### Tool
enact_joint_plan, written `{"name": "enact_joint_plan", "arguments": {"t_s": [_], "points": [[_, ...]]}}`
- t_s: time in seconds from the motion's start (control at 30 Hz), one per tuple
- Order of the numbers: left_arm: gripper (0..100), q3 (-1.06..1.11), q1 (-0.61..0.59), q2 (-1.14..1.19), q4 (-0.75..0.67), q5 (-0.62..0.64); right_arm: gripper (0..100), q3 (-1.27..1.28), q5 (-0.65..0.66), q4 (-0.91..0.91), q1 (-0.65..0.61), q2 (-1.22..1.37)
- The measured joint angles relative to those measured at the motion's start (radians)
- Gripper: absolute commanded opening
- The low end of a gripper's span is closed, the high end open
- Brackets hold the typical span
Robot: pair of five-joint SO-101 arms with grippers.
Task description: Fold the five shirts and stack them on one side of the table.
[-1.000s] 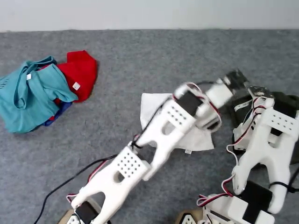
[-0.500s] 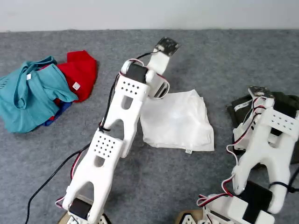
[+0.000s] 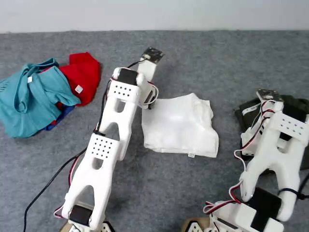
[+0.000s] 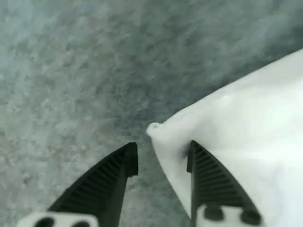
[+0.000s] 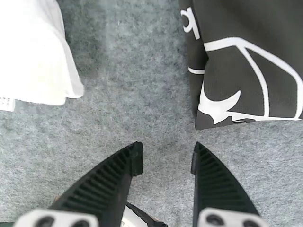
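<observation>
One white shirt [image 3: 178,126] lies mid-table, one folded black shirt [image 5: 241,61] to its right, and three more (teal shirt [image 3: 29,96], red shirt [image 3: 84,72], blue shirt [image 3: 60,117]) are heaped far left. The left gripper [image 4: 158,156] gapes astride the white shirt's corner. The right gripper [image 5: 165,156] hangs unclenched between white and black.

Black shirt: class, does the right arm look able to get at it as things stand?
Probably yes. The right gripper hangs open over bare grey table just beside the black shirt, with nothing lying between them.
</observation>
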Motion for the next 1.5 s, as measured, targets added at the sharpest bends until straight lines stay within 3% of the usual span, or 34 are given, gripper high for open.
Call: {"name": "enact_joint_plan", "arguments": {"t_s": [0.33,0.53,0.77,0.93,1.2,1.33,1.5], "points": [[18,-0.026,-0.011,-0.006,0.002,-0.005,18.3,0.0,0.0,0.0,0.0,0.0],[18,-0.031,0.015,-0.164,0.002,-0.005,18.3,0.0,0.0,0.0,-0.003,0.0],[18,0.012,0.068,-0.39,0.002,0.078,18.3,-0.133,-0.002,0.0,-0.204,-0.12],[18,0.39,0.095,-0.586,0.002,0.189,18.3,-0.354,0.0,0.038,-0.445,-0.126],[18,1.174,0.066,-0.931,-0.002,0.209,18.3,-0.635,-0.003,0.161,-0.749,0.066],[18,1.396,0.02,-0.999,-0.048,0.207,18.3,-0.638,-0.003,0.164,-0.787,0.186],[18,1.525,0.003,-0.999,-0.127,0.207,18.3,-0.638,-0.003,0.133,-0.75,0.302]]}}
